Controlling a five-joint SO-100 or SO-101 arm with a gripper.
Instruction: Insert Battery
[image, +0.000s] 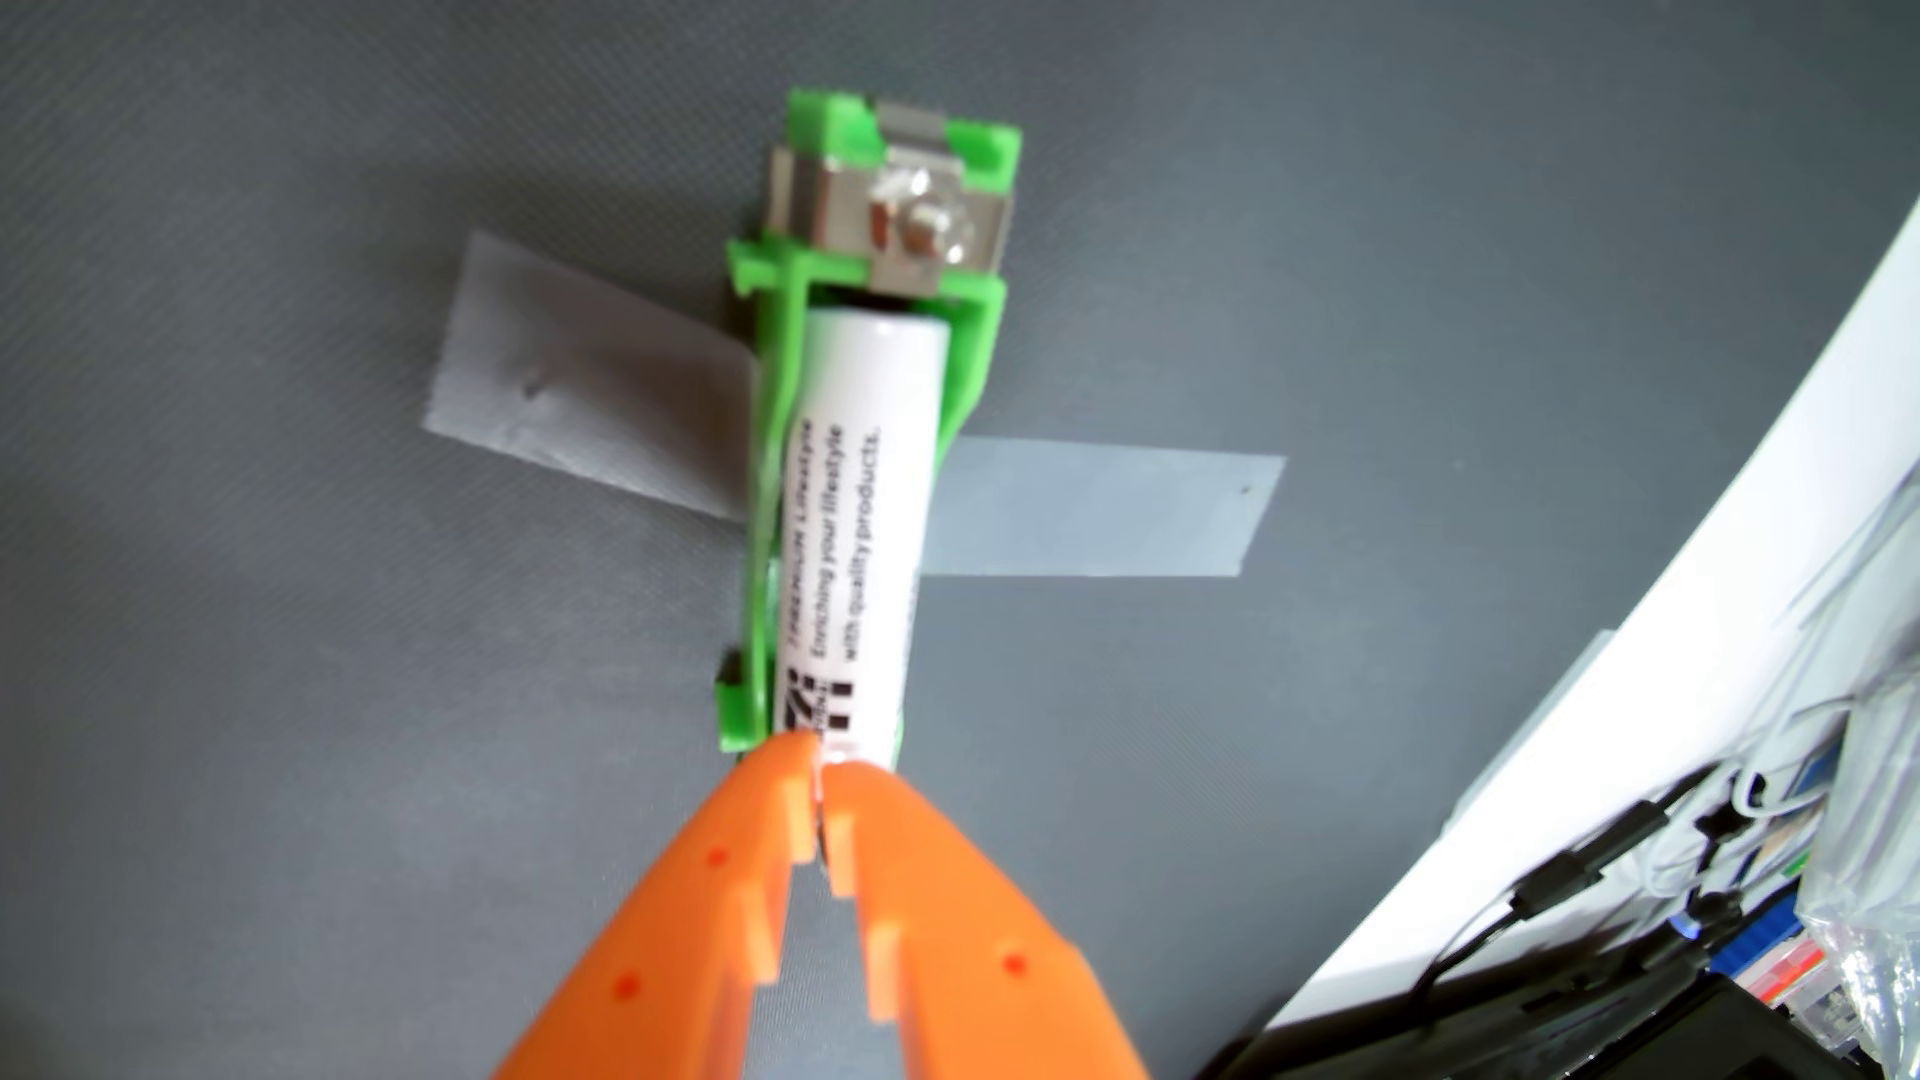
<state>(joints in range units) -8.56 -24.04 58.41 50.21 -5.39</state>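
One view: wrist view only, looking down past the claw.
Claw: orange plastic two-finger gripper (826, 766), tips nearly together, clenched, pinching nothing, touching the near end of the battery.
Battery: white cylindrical battery with black print (862, 519), lying lengthwise inside the holder, far end close to the metal contact.
Holder: green plastic battery holder (774, 436), silver metal contact plate (914, 234) at far end.
Fixing: grey tape strips (1101, 509) on both sides.
Surface: dark grey mat (312, 727).
Right edge: white board (1662, 540), black cables (1558, 893).

Grey mat (312, 727): taped green holder (764, 498).
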